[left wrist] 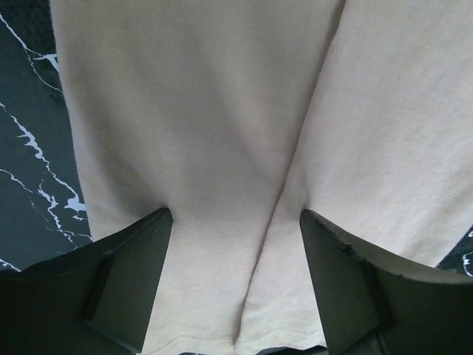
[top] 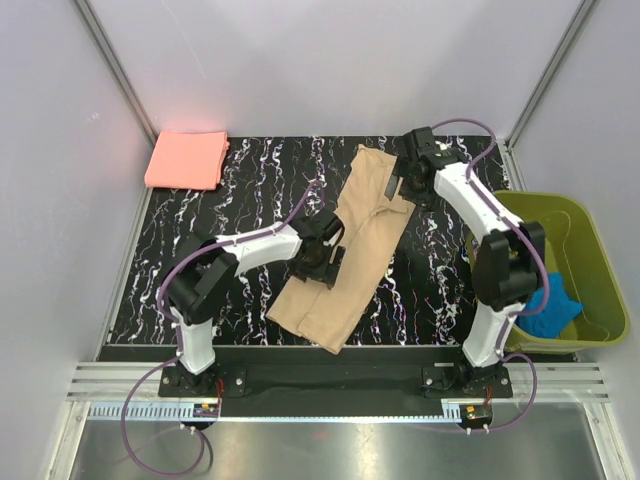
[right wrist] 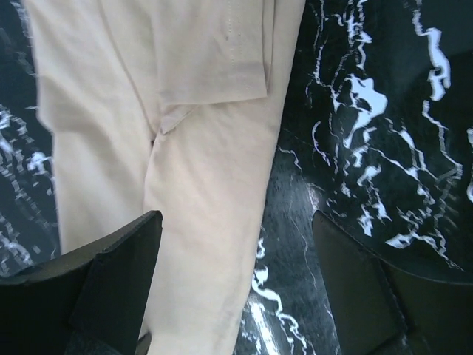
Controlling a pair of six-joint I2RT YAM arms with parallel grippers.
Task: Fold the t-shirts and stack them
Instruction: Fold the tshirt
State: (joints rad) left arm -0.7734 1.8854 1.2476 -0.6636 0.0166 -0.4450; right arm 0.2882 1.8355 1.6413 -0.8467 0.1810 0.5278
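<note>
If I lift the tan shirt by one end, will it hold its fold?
Probably floppy: the tan shirt lies flat with soft creases, so a lifted end would likely sag and unfold. The thin cloth suggests it is light. A push across the table would probably bunch it, not slide it whole.

outstretched shirt diagonal at table centre, folded shirt far-left corner, basket right of table
</note>
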